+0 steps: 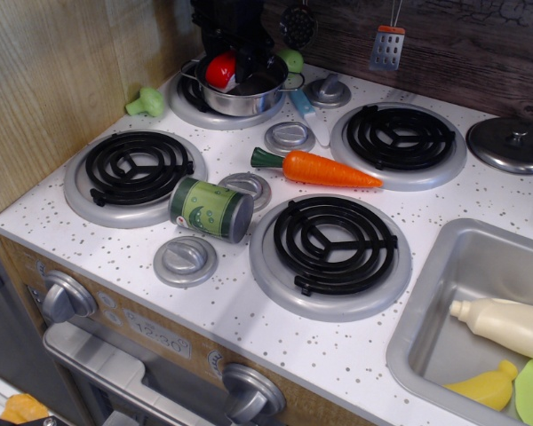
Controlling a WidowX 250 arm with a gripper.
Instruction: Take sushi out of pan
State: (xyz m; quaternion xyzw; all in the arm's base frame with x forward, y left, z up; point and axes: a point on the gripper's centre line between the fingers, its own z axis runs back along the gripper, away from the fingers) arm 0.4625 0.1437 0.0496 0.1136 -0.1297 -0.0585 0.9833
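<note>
A: Entry. Where is the small glossy red rounded toy sushi (219, 71) with the white part?

B: At the rim of the small round shiny steel pan (242, 87) on the back-left burner, raised above the pan floor. The black gripper (230, 64) is clamped on the sushi; white shows on its right side, beside a finger.

A: Handling?

B: Judged light, rigid, hollow plastic. The gloss and rounded form suggest it is slippery, so it may squirt out of a pinch. Best hold is across the widest middle, not the tapering end.

A: Risks?

B: The pan looks light with thin loop handles; a snag on the rim could drag it. The long orange carrot (324, 169) lies well apart.
</note>
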